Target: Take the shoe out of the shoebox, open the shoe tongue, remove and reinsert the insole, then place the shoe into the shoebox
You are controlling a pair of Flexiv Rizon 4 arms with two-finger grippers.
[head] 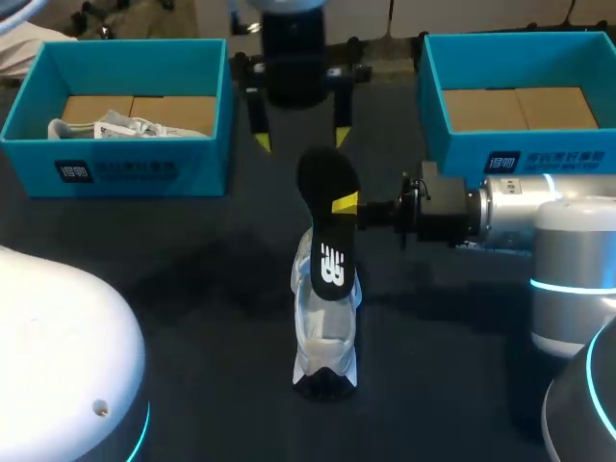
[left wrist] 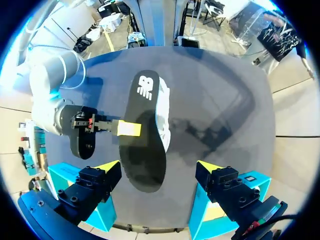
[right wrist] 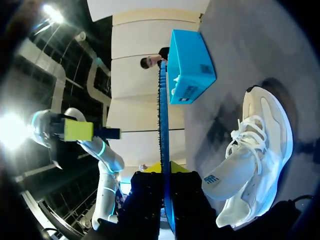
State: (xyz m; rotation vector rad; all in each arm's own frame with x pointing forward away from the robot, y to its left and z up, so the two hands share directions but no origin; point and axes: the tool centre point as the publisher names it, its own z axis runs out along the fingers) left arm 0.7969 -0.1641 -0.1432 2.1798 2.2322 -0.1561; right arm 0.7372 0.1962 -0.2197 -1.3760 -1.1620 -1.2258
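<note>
Cardboard lines the floor of the blue left shoebox at the table's far left, and a white spare shoe lies inside it. Next comes the left claw, hanging over the far middle of the table with its yellow-tipped fingers spread wide and nothing between them. In its wrist view the left claw looks down on the black insole. The insole is lifted and tilted, its logo end over the white shoe that sits on the table between the boxes; whether the two touch I cannot tell. From the right, the right claw pinches the insole's edge between both fingers. Beyond it stands the right shoebox, holding no shoe.
</note>
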